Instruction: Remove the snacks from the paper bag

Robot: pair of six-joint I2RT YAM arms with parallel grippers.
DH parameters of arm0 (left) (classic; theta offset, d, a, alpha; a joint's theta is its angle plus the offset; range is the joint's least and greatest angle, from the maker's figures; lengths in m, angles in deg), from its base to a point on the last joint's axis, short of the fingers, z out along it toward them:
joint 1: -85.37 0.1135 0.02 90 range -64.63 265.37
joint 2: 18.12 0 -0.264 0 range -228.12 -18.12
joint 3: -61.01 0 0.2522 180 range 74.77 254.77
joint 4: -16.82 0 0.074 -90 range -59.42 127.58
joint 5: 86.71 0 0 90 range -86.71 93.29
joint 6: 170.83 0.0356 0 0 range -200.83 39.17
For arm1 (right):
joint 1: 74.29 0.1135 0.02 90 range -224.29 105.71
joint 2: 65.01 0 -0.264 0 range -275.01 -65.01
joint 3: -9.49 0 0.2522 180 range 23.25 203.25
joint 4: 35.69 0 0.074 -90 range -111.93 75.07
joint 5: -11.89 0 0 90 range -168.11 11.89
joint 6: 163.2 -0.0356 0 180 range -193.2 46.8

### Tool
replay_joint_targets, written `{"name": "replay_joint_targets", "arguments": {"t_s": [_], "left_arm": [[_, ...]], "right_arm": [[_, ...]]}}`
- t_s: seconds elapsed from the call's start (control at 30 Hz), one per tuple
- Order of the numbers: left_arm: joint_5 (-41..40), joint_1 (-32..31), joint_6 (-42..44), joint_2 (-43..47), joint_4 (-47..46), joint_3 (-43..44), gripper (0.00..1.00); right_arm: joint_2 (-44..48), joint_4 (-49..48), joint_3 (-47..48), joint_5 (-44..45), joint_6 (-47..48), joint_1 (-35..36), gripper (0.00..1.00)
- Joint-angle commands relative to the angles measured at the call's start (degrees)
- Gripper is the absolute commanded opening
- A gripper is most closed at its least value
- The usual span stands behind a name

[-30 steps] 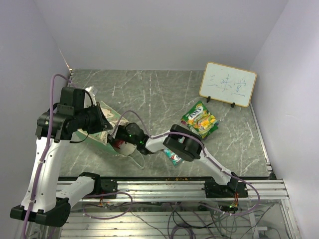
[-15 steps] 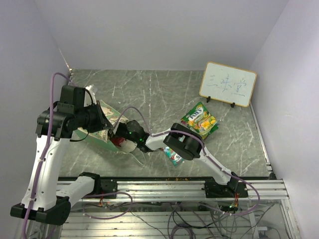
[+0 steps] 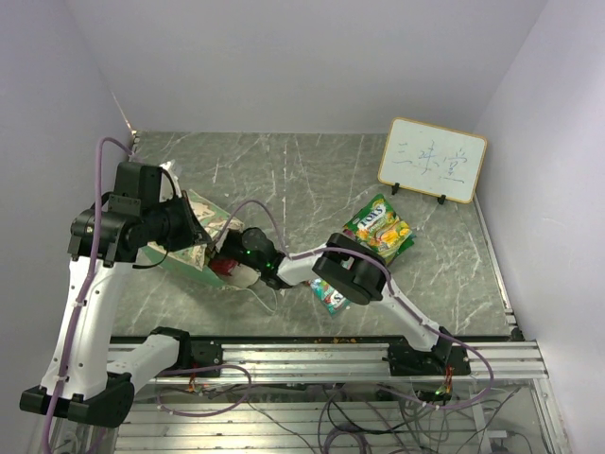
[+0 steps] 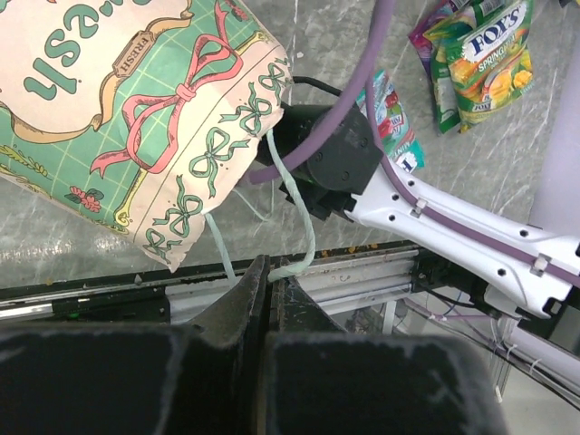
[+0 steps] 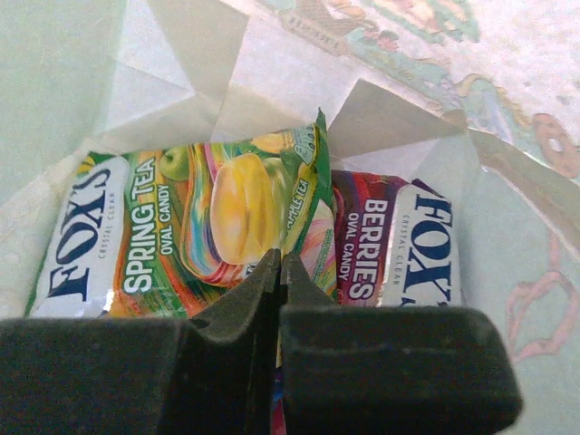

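The mint-green paper bag [image 3: 210, 219] lies tilted at the left, its mouth facing right. My left gripper [image 4: 269, 268] is shut on the bag's string handle [image 4: 306, 231] and holds it up. The right gripper [image 5: 277, 263] is inside the bag [image 5: 72, 82], shut on the lower edge of a green-yellow snack packet [image 5: 181, 236]. A purple berries packet [image 5: 399, 240] lies next to it in the bag. In the top view the right gripper [image 3: 230, 267] is hidden in the bag's mouth. Several snack packets lie out on the table: green-yellow ones, a purple one and a pink-teal one [image 3: 329, 297].
A white framed whiteboard [image 3: 433, 160] stands at the back right. The right arm [image 4: 435, 222] stretches across the table front toward the bag. The metal rail [image 3: 312, 357] runs along the near edge. Walls close in on the left, back and right.
The right gripper's jaws have closed inside the bag, and its wrist has shifted slightly toward the back. The left gripper still holds the handle in the same place.
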State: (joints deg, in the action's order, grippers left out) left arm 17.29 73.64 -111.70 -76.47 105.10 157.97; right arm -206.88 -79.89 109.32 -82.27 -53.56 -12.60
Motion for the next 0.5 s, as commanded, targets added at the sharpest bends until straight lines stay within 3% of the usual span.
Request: {"name": "replay_joint_targets", "arguments": {"t_s": [0.0,0.47], "left_arm": [[-2.53,-0.22,-1.65,0.61,-1.01,1.38,0.07],[-5.24,-0.16,-5.71,0.07,-3.59,2.14,0.07]], "right_arm": [[5.19,-2.76,-1.47,4.50,-1.67,0.71,0.00],[17.29,-4.36,-14.20,8.07,-2.10,2.13,0.00]]}}
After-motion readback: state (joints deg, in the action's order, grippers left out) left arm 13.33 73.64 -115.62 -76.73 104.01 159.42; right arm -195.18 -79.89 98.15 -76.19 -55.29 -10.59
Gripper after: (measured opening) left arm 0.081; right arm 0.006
